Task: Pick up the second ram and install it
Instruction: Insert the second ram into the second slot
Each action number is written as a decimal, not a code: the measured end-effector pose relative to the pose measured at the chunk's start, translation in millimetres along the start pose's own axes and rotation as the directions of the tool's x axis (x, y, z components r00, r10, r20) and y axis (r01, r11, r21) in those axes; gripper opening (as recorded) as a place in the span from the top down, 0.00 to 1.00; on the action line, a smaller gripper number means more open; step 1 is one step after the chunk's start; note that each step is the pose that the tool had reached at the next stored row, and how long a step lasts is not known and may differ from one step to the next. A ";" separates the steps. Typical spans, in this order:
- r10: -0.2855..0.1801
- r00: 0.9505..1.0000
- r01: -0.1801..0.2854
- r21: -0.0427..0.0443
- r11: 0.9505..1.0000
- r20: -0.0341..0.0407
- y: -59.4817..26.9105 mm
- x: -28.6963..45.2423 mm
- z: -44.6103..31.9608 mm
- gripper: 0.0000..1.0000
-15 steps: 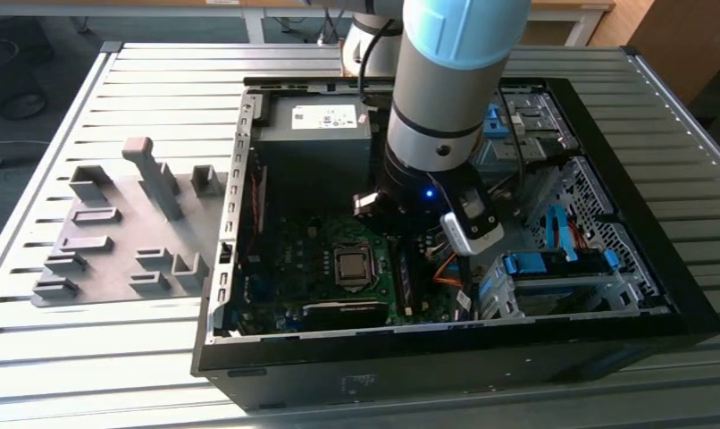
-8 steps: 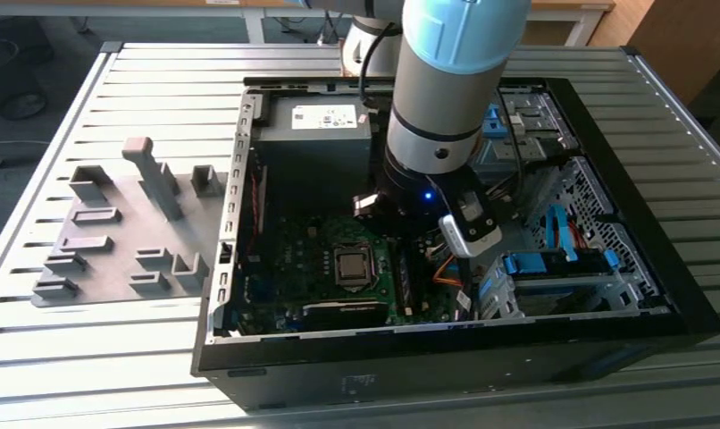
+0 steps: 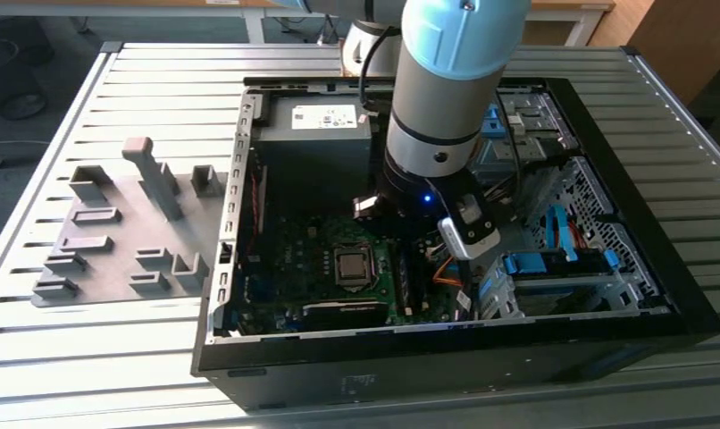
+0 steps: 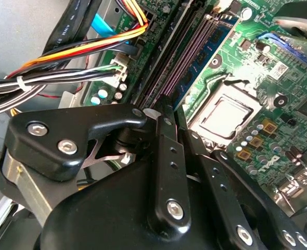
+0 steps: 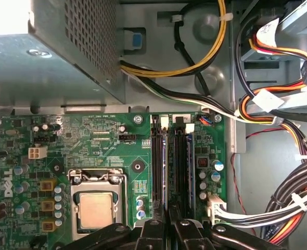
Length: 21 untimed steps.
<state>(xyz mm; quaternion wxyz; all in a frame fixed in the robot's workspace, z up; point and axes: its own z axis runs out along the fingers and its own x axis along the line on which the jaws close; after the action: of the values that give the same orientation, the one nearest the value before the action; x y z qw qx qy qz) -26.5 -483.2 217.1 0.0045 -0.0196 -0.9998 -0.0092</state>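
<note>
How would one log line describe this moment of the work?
gripper | position: over memory slots of motherboard | case: open

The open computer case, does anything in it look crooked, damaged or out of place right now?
Nothing stands out. The claw sits low over the long black memory slots on the green motherboard, beside the square silver processor. The bundled cables lie off to the side of the board.

Bright daylight rakes the grey slatted metal table, while the open black computer case interior sits in shadow; both wrist views are sharp, with glare on the silver processor socket.
</note>
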 end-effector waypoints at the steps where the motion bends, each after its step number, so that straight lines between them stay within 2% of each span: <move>1: 0.000 1.000 0.000 0.000 1.000 0.000 0.0 0.0 0.1 0.86; 13: 0.004 1.000 -0.004 -0.008 1.000 0.000 -0.1 -0.2 4.6 0.86; 21: 0.004 1.000 -0.004 -0.009 1.000 0.000 0.0 -0.2 4.9 0.86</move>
<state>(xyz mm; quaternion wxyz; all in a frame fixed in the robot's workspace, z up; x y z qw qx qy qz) -26.3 -483.2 212.2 0.0046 -0.0216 -0.9997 -0.0135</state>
